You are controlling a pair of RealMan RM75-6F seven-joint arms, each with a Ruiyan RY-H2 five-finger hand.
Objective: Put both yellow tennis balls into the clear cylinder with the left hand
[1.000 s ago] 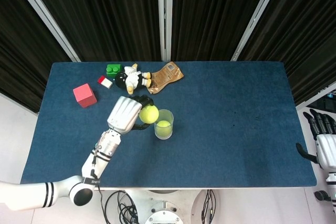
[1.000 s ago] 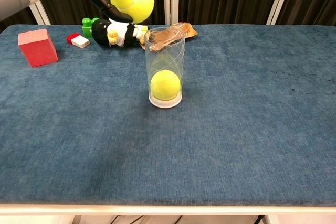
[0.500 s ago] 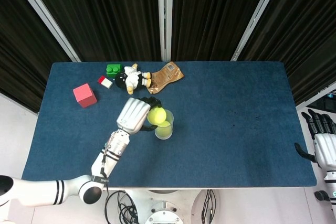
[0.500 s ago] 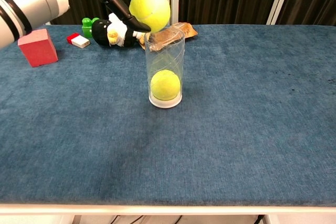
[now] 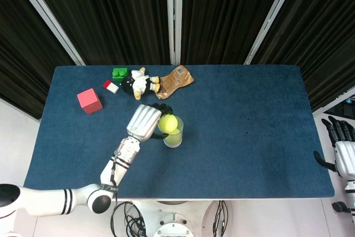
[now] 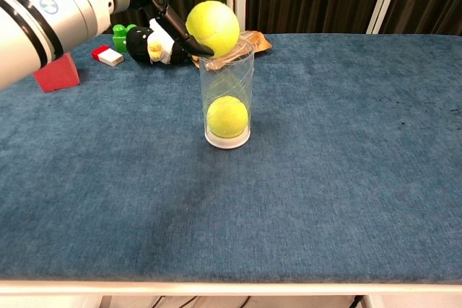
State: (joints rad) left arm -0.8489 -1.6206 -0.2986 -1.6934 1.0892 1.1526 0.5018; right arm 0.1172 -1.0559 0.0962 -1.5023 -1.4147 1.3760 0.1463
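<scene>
My left hand [image 5: 145,122] holds a yellow tennis ball [image 5: 168,123] [image 6: 212,28] right at the top rim of the clear cylinder [image 6: 227,91] [image 5: 173,135], slightly to its left side. Dark fingertips [image 6: 189,43] grip the ball from behind and below. A second yellow tennis ball [image 6: 227,117] lies at the bottom of the upright cylinder. My right hand [image 5: 340,144] hangs off the table's right edge, fingers spread, holding nothing.
A red cube [image 5: 89,100] [image 6: 52,74] sits at the left. At the back left lie a green block [image 5: 119,72], a small red-and-white block [image 5: 111,86], a plush toy [image 5: 138,84] and a brown packet [image 5: 176,80]. Blue cloth [image 5: 249,126] covers the table.
The left hand has carried the ball rightward and downward, from left of the cylinder to its top rim. The ball inside the cylinder has stayed put.
</scene>
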